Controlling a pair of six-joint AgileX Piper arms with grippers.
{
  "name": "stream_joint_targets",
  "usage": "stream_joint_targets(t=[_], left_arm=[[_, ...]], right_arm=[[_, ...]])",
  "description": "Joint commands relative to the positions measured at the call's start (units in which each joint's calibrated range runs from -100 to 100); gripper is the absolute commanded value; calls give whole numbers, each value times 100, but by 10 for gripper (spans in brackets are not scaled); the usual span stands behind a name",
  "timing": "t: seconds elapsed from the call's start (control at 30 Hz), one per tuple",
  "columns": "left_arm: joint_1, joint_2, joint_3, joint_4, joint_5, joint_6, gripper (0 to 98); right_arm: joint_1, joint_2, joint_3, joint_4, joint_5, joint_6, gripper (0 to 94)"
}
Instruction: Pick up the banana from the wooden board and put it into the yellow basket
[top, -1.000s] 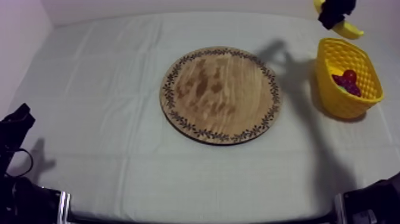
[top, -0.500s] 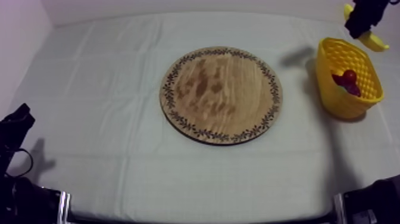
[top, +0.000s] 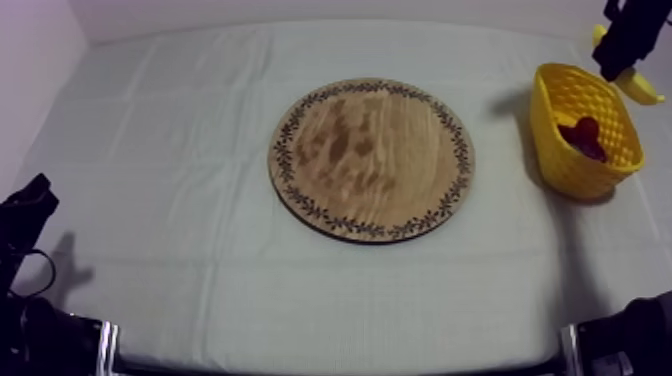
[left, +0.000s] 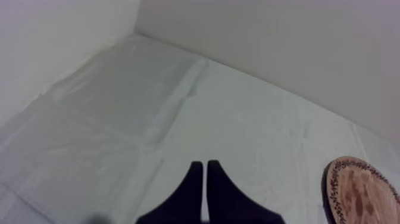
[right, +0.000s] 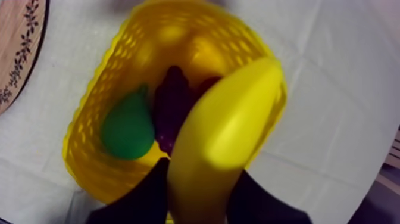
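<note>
1. Over the yellow basket (top: 565, 170), at three o'clock from the wooden board (top: 370, 160), right gripper (top: 622, 58) clamps the banana (top: 643, 90) — left gripper (left: 204, 170) closed, empty.
2. Likely light, stiff, slick plastic — a mid-body hold suits it.

One yellow basket (top: 560, 162) stands on the table. Inside it lie one pear (right: 128, 128), one bunch of grapes (right: 171, 101) and what looks like one small red fruit (top: 584, 128). Over it hangs one banana (right: 220, 137). Well apart from it lies one wooden board (top: 370, 158).
</note>
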Motion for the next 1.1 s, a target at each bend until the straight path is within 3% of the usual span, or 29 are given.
stream_joint_targets(t=[0.0, 0.73, 0.83, 1.07], left_arm=[[1, 0, 3, -2, 0, 3, 1], [1, 0, 3, -2, 0, 2, 1], [1, 0, 3, -2, 0, 3, 1], [1, 0, 3, -2, 0, 4, 1]], right_arm=[[-10, 33, 225, 1, -71, -40, 246], [-107, 890, 1151, -170, -650, -298, 269], [-108, 1033, 1177, -180, -712, -334, 346], [-91, 1178, 1075, -200, -751, -398, 681]])
